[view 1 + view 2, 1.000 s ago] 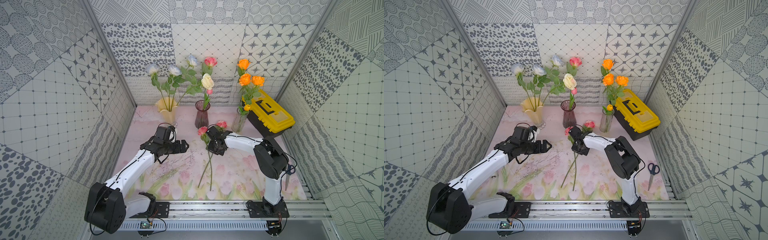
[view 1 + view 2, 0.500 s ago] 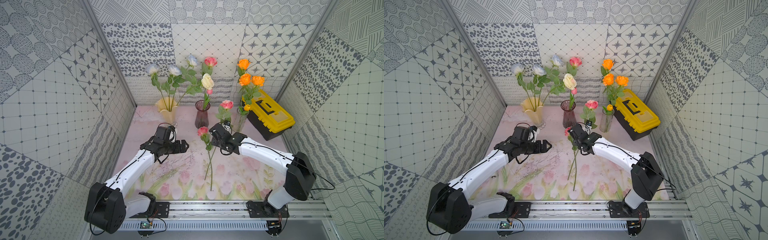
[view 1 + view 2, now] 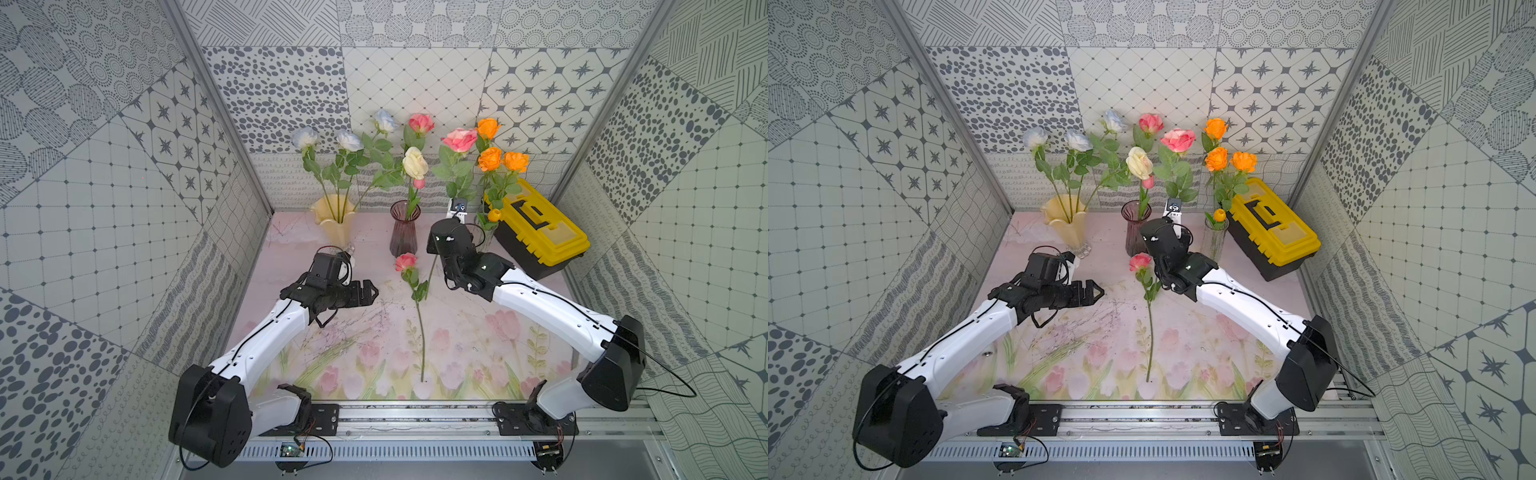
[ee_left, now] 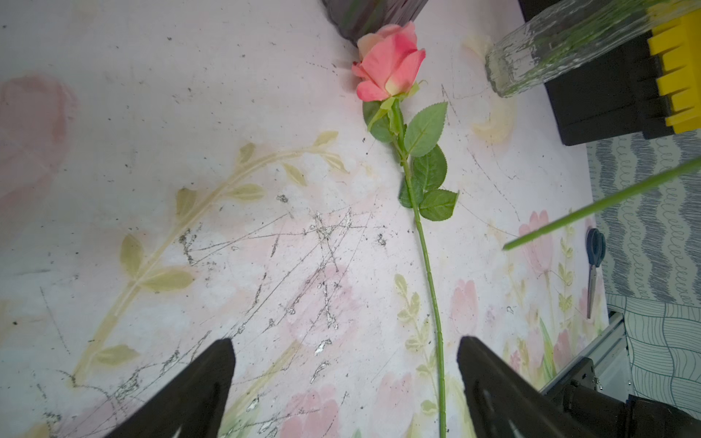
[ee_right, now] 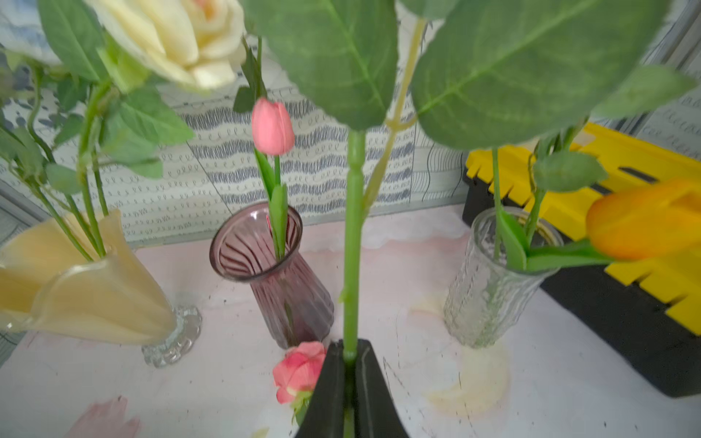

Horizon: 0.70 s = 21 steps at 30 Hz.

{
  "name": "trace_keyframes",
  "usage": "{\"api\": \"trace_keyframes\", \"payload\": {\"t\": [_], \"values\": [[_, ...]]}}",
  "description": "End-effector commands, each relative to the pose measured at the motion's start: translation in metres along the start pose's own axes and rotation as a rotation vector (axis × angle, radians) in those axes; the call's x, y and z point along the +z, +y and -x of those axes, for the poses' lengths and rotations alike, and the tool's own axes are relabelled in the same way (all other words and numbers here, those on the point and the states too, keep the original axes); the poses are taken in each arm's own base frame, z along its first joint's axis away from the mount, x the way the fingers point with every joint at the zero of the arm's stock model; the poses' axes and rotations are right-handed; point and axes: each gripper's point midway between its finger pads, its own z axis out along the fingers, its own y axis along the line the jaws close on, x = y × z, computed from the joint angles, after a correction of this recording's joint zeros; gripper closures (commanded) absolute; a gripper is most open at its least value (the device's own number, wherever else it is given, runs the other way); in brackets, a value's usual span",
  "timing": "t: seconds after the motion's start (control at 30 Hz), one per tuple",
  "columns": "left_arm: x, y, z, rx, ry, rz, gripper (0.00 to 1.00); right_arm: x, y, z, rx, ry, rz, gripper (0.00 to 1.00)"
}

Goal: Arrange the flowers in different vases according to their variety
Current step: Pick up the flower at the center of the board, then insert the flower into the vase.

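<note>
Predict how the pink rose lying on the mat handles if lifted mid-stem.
The pink rose is probably light: thin stem, small head. Likely stiff enough: the held rose stands straight in the right gripper. Head-heavy, so it may swing.

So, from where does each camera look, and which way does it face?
Top views: high at the front, looking down toward the back wall; both arms show whole.
Left wrist: behind the open left gripper, looking down at the lying pink rose; two fingers show.
Right wrist: behind the shut right gripper, looking toward the back at the purple vase; its fingers clamp the held rose.
Shared: both wrist views show the lying pink rose and purple vase.
</note>
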Motion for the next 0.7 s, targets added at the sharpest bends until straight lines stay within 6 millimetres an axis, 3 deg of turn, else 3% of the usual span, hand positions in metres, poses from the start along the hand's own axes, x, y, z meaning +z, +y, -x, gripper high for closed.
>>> {"api": "trace_keyframes", "payload": {"t": [0.0, 0.23, 0.37, 0.53, 0.67], "values": [[-0.006, -0.009, 0.004, 0.024, -0.030, -0.050, 0.03, 0.006, 0.001, 0.067, 0.032, -0.189, -0.016, 1.00], [-0.019, -0.007, 0.013, 0.046, -0.108, -0.020, 0.03, 0.024, 0.008, 0.143, 0.092, -0.343, -0.015, 1.00], [-0.021, -0.006, 0.014, 0.049, -0.118, -0.013, 0.03, 0.035, 0.021, 0.173, 0.106, -0.395, -0.005, 1.00], [-0.021, -0.005, 0.013, 0.047, -0.114, -0.012, 0.03, 0.047, 0.040, 0.195, 0.109, -0.421, 0.008, 1.00], [-0.020, -0.006, 0.013, 0.047, -0.111, -0.014, 0.02, 0.057, 0.050, 0.199, 0.113, -0.410, 0.011, 1.00]]}}
